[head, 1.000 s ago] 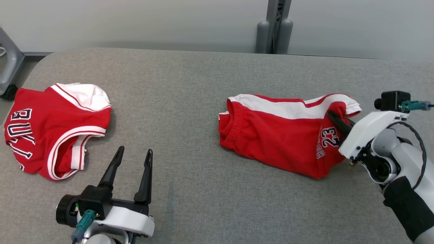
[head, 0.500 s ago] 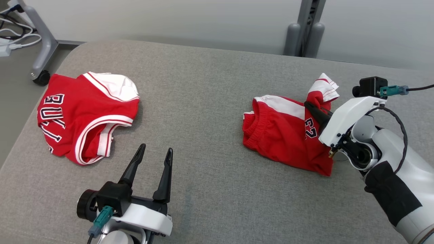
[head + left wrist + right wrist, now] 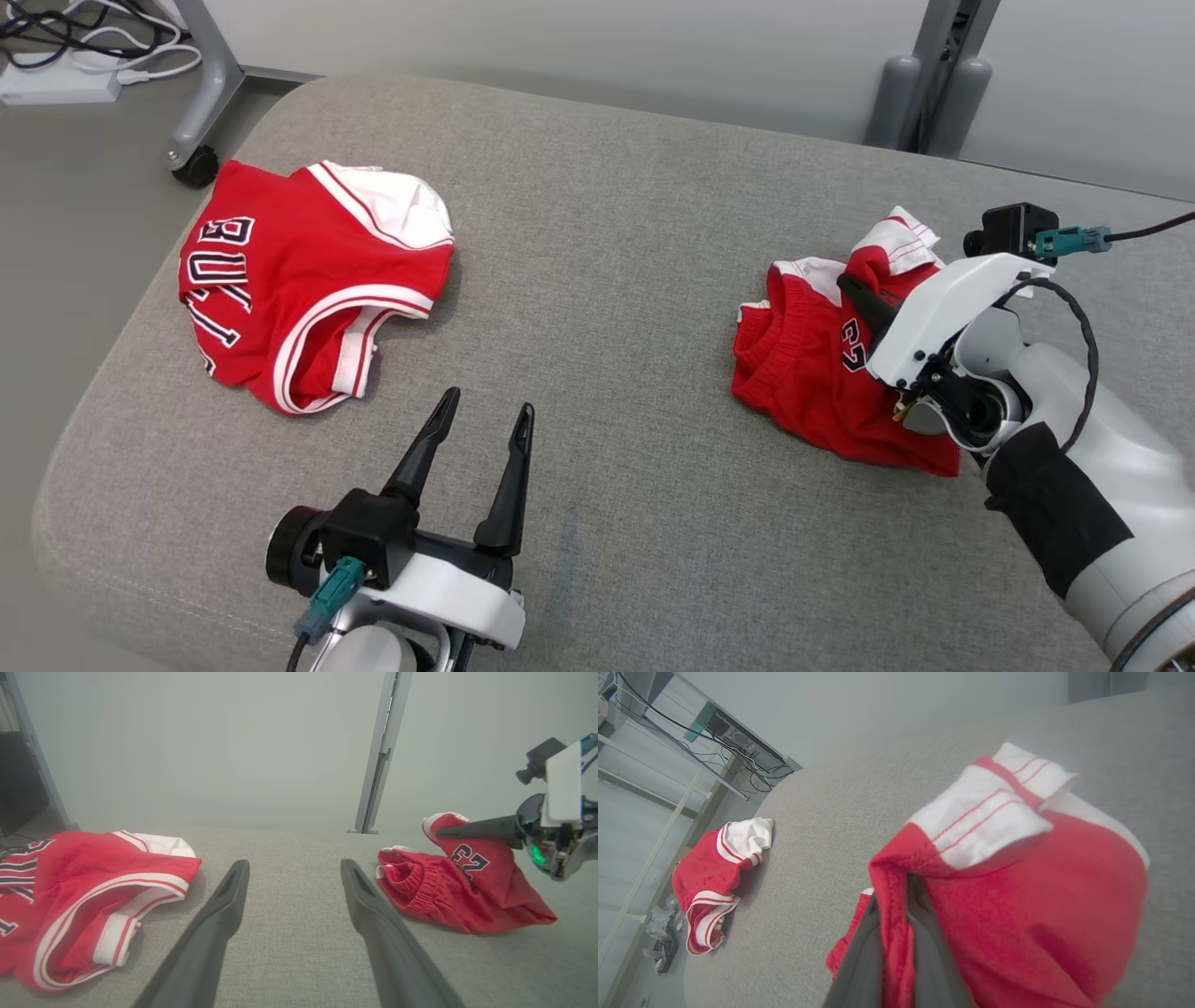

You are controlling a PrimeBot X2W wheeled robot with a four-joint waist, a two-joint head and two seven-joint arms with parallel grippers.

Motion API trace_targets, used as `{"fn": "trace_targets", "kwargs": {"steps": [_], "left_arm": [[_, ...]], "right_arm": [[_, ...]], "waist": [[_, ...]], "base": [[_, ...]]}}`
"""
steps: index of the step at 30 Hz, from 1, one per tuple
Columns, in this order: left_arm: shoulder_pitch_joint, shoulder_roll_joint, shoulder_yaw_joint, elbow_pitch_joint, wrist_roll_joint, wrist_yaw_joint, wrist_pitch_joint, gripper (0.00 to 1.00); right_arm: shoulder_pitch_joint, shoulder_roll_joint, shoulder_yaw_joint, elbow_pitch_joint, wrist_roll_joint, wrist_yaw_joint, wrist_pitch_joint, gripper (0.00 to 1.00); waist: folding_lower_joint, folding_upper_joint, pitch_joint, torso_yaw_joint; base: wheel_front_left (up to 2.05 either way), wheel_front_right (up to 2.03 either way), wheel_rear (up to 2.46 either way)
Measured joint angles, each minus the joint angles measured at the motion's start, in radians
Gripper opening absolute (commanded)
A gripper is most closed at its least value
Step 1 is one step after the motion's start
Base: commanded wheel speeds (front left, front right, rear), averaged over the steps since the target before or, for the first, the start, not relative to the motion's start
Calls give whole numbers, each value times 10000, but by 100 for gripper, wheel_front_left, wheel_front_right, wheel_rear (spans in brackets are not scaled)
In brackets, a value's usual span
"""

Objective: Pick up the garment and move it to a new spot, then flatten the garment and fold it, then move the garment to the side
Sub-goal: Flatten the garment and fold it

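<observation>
Head overhead, wrists low; common garment (image 3: pixel 803 392)

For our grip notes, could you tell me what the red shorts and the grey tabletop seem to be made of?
The red shorts: soft knit fabric, probably sports mesh; matte, crumpling and draping, with a gathered elastic waistband and fine pitted texture up close. The grey tabletop: woven or felt-like cloth cover, matte, with visible weave and a rounded, seemingly padded edge.
</observation>
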Motion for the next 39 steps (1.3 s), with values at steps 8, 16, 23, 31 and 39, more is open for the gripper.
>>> {"fn": "trace_targets", "kwargs": {"steps": [8,16,23,31,39], "left_arm": [[-228,2,-360,40,-157,90,0,100],[-286,-2,-362,119,-198,161,0,100],[-255,-2,-102,127,-48,171,0,100],[-42,-2,268,15,207,61,0,100],[-5,-2,464,-163,360,-29,0,100]], "right_arm": [[-161,94,96,447,138,0,-274,0],[-174,138,213,495,314,0,-550,100],[12,-249,483,-324,454,0,-1035,100],[524,-1081,794,-1561,410,0,-2330,100],[866,-1710,1057,-1977,330,0,-3319,100]], "waist": [[0,0,258,332],[0,0,261,362],[0,0,42,31],[0,0,-138,-483],[0,0,-129,-745]], "base": [[0,0,0],[0,0,0],[0,0,0],[0,0,0],[0,0,0]]}}
